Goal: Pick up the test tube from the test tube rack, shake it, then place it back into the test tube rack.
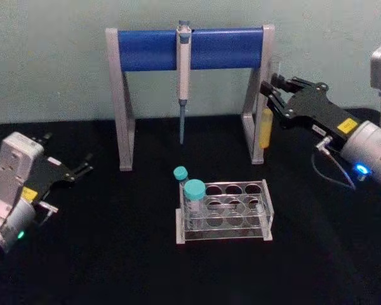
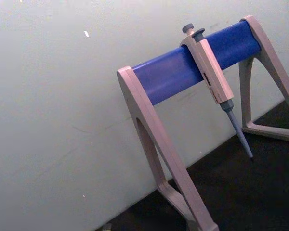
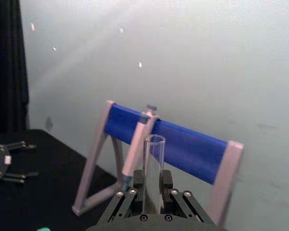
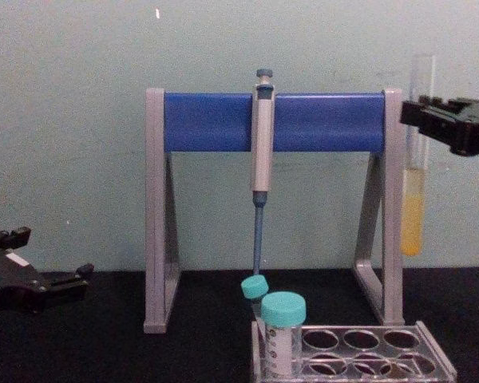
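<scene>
My right gripper (image 1: 271,95) is shut on the test tube (image 1: 265,129), a long clear tube with yellow liquid in its lower part. It holds the tube upright in the air, beside the right leg of the pipette stand. In the chest view the test tube (image 4: 413,209) hangs well above the table, gripped near its upper half by the right gripper (image 4: 415,121). The right wrist view shows the open mouth of the test tube (image 3: 153,166) between the fingers (image 3: 166,180). The test tube rack (image 1: 260,186) stands on the black table, below and left of the tube. My left gripper (image 1: 66,152) is parked at the left, open.
Two teal-capped tubes (image 1: 194,190) (image 1: 180,173) stand in the rack's left end. Behind the rack is the grey-and-blue pipette stand (image 1: 146,49) with a pipette (image 1: 183,76) hanging from its bar. A pale wall closes off the back.
</scene>
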Controlling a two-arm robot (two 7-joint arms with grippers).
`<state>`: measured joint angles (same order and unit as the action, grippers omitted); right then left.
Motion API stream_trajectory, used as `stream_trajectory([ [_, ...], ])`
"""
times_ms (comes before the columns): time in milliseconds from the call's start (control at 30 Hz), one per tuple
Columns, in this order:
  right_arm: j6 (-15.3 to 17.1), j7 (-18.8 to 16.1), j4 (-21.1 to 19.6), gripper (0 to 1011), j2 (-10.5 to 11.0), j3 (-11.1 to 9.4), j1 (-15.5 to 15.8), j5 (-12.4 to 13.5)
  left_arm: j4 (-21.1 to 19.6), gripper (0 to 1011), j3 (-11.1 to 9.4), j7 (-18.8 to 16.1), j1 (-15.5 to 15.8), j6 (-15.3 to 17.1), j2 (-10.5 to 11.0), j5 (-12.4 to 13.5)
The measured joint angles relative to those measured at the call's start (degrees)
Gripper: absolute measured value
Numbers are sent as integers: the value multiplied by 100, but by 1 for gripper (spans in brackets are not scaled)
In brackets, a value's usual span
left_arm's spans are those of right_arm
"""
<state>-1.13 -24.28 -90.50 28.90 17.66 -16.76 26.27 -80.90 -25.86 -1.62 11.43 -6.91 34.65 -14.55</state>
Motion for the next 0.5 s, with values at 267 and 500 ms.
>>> stream_trajectory([
  [267, 29, -500, 9, 229, -116, 64, -41, 404, 0, 1001, 0, 0, 0, 0, 0, 0],
  [500, 74, -943, -66, 229, 53, 134, 20, 785, 0, 1001, 0, 0, 0, 0, 0, 0],
])
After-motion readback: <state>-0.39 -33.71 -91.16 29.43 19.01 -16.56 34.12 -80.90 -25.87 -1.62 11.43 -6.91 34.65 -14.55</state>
